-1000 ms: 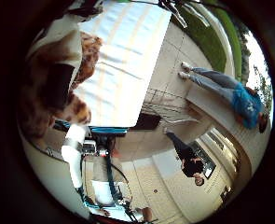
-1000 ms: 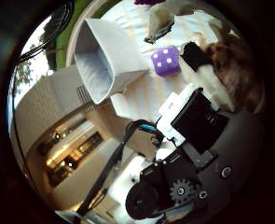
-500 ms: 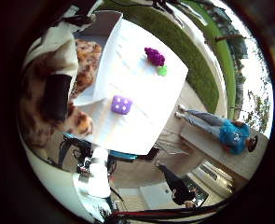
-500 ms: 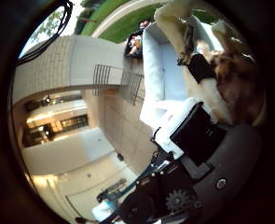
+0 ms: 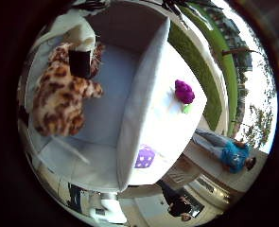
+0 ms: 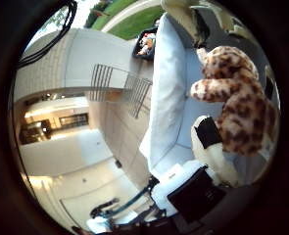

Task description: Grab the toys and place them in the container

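A spotted leopard plush toy hangs over the inside of the white container, which stands on a white table. My hand's black and white fingers are curled on the plush's upper part. The right thumb side palm view shows the plush against a black fingertip, with the container's wall behind it and my hand below. A purple die and a purple grape-like toy with a green bit lie on the table outside the container.
The table stands on paving beside a lawn. A person in blue is on the paving beyond the table. A metal railing and a building lie to one side.
The hand has moved with the plush from over the table to over the container's opening. The die and the grape toy lie where they were.
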{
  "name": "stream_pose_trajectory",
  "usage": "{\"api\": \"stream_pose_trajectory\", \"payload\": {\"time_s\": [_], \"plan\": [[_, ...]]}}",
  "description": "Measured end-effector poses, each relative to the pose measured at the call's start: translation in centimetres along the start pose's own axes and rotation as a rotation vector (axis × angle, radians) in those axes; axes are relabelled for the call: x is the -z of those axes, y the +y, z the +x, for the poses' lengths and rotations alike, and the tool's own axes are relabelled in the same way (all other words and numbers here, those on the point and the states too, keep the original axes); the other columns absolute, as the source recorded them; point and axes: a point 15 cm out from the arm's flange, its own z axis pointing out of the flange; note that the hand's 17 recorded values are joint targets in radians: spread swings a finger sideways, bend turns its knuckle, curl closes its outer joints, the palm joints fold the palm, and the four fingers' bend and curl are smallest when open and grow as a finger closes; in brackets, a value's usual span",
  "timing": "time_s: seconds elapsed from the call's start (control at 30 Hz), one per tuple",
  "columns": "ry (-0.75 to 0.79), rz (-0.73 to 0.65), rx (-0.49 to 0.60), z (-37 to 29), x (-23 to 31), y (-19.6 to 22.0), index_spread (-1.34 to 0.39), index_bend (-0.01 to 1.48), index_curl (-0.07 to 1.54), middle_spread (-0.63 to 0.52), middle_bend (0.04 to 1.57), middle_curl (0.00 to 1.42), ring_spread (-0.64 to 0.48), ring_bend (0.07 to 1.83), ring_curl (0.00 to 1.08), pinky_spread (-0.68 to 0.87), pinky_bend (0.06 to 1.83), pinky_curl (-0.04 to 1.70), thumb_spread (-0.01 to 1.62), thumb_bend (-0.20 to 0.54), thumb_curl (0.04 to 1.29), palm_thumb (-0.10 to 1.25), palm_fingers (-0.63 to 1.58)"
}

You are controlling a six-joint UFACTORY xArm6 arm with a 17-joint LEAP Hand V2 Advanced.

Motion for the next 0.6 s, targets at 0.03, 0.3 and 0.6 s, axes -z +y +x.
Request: {"api": "stream_pose_trajectory", "payload": {"time_s": [0.03, 0.3, 0.6], "plan": [[-0.001, -0.002, 0.011, 0.0, 0.3, 0.3, -0.69, 0.05, 0.82, 0.05, 0.17, 0.53, 0.28, 0.62, 0.35, 0.44, 0.9, 0.61, 1.15, -0.037, 0.5, 0.73, -0.22], [0.002, 0.02, -0.008, 1.8, 6.8, 6.6, -0.47, 0.08, 0.53, 0.14, 0.16, 0.41, 0.31, 0.53, 0.31, 0.49, 0.8, 0.51, 1.12, -0.037, 0.42, 0.67, -0.13], [0.147, -0.038, -0.131, 9.7, 10.9, 18.0, -0.26, 0.13, 0.37, 0.11, 0.22, 0.4, 0.29, 0.52, 0.31, 0.5, 0.7, 0.43, 1.11, -0.029, 0.38, 0.67, 0.02]]}}
